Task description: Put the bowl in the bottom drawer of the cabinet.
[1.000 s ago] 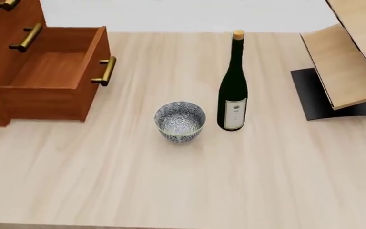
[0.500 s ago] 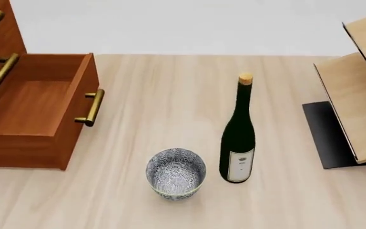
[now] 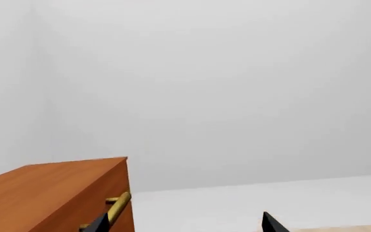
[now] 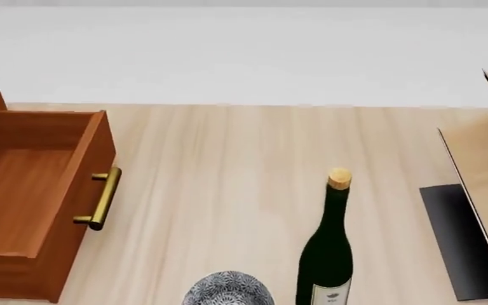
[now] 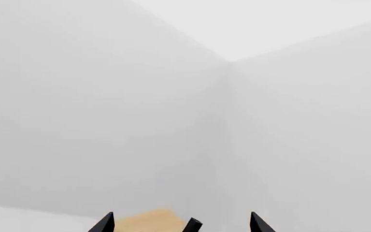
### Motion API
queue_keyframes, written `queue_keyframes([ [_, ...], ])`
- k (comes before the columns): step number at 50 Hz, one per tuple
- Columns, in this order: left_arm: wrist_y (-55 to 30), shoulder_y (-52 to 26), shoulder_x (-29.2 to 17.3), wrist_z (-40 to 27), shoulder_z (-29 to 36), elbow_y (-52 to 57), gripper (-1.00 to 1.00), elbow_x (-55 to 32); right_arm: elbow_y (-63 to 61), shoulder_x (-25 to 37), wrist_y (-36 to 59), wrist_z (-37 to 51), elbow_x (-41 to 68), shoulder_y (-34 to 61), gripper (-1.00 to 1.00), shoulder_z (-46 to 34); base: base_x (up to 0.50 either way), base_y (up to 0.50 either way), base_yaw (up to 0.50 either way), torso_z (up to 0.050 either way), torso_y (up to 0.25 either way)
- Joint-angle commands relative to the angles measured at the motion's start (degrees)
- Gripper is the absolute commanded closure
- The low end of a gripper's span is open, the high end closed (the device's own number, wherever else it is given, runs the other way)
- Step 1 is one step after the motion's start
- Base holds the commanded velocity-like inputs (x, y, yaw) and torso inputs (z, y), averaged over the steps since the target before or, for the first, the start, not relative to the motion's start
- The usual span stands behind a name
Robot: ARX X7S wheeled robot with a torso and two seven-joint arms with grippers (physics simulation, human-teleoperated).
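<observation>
A: Bowl (image 4: pixel 227 289) sits on the table (image 4: pixel 227 165), just beside the bottle (image 4: pixel 327 254), half cut off at the head view's lower edge. Nothing holds it.

B: Bottom drawer (image 4: pixel 32 197) is pulled out and bare inside, well apart from the bowl, on the side away from the bottle. We judge the step in hand is reaching for the bowl.

A: To do it well, we come at the bowl from the side away from the bottle so we don't knock it, pinch the rim, lift clear of the drawer's front wall.

B: Arm pose?

A: Neither arm shows in the head view. Left gripper (image 3: pixel 182 223) points past the cabinet (image 3: pixel 56 193) toward the wall; tips spread, nothing between. Right gripper (image 5: pixel 182 223) faces a room corner, tips also apart, holding nothing.
</observation>
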Motion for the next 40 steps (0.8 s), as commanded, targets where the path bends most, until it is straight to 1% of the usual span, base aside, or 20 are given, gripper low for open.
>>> queue_keyframes([
  [1,0.8,0.5,-0.4,-0.2,0.6,-0.1,-1.00,0.4,0.0,4.2,-0.3,5.5,3.8,-3.1,-1.00,1.3,0.50,0.00,0.00,0.000,0.010],
  [3,0.7,0.6,-0.5,-0.2,0.6,-0.1,-1.00,0.2,0.0,3.8,-0.1,4.8,4.1,-3.1,-1.00,2.3,0.50,0.00,0.00,0.000,0.000],
  [7,0.6,0.2,-0.5,-0.4,0.5,-0.2,-1.00,0.0,0.0,4.7,-0.2,5.7,4.0,-3.1,-1.00,1.4,0.50,0.00,0.00,0.000,0.003],
  [15,1.0,-0.2,-0.7,-0.6,1.4,-0.8,-1.00,0.4,0.0,4.6,-0.1,5.3,4.2,-3.1,-1.00,2.5,0.50,0.00,0.00,0.000,0.000],
  [23,0.4,-1.3,-1.1,-1.0,1.9,-0.6,-1.00,-0.1,0.0,6.1,0.1,7.0,5.3,-3.1,-1.00,2.3,0.50,0.00,0.00,0.000,0.000],
  [25,0.6,-1.6,-0.8,-1.1,1.6,-0.8,-1.00,-0.4,0.0,5.4,-0.1,6.6,3.8,-3.1,-1.00,2.2,0.50,0.00,0.00,0.000,0.000],
  [26,0.6,-1.6,-0.5,-1.0,1.0,-0.9,-1.00,-1.1,0.0,5.8,0.3,6.9,5.1,-3.1,-1.00,2.6,0.41,0.00,0.00,0.000,0.000],
  [28,0.5,-1.8,-0.6,-1.4,0.8,-0.9,-1.00,-1.1,0.0,5.2,0.0,5.9,4.6,-3.1,-1.00,2.5,0.00,0.00,0.00,0.000,0.000],
  [29,0.6,-1.9,-0.4,-1.4,0.6,-1.2,-1.00,-1.2,0.0,6.5,1.2,7.5,4.2,-3.1,-1.00,1.8,0.00,0.00,0.00,0.000,0.000],
  [31,1.3,-1.9,-0.1,-1.5,0.2,-1.5,-1.00,-1.2,0.0,6.9,0.5,8.0,4.2,-3.1,-1.00,1.0,0.00,0.00,0.00,0.000,0.000],
  [32,1.4,-1.9,-0.6,-1.4,0.9,-1.5,-1.00,-0.3,0.0,7.3,0.7,8.4,4.5,-3.1,-1.00,0.9,0.00,0.00,0.00,0.000,0.000],
  [33,3.7,-1.2,-2.4,-1.5,4.3,-1.1,-1.00,4.4,0.0,7.6,1.0,8.9,4.3,-3.1,-1.00,0.9,0.00,0.00,0.00,0.000,0.000],
  [34,4.5,-0.8,-2.3,-1.6,4.4,-1.0,-1.00,5.0,0.0,7.2,0.8,8.5,4.0,-3.1,-1.00,1.0,0.00,0.00,0.00,0.000,0.000],
  [36,3.6,-1.0,-2.1,-1.4,3.7,-0.8,-1.00,3.3,0.0,6.7,0.8,8.2,3.7,-3.1,-1.00,1.3,0.00,0.00,0.00,0.000,-0.250],
  [37,4.6,-0.7,-2.7,-1.2,5.0,-0.7,-1.00,4.9,0.0,6.4,0.5,8.0,3.1,-3.1,-1.00,1.1,0.00,0.00,0.00,0.000,-0.250],
  [40,5.2,-0.3,-2.4,-0.8,5.1,-1.2,-1.00,4.7,0.0,6.7,0.6,9.1,2.6,-3.1,-1.00,0.5,0.00,0.00,0.00,0.000,-0.250],
])
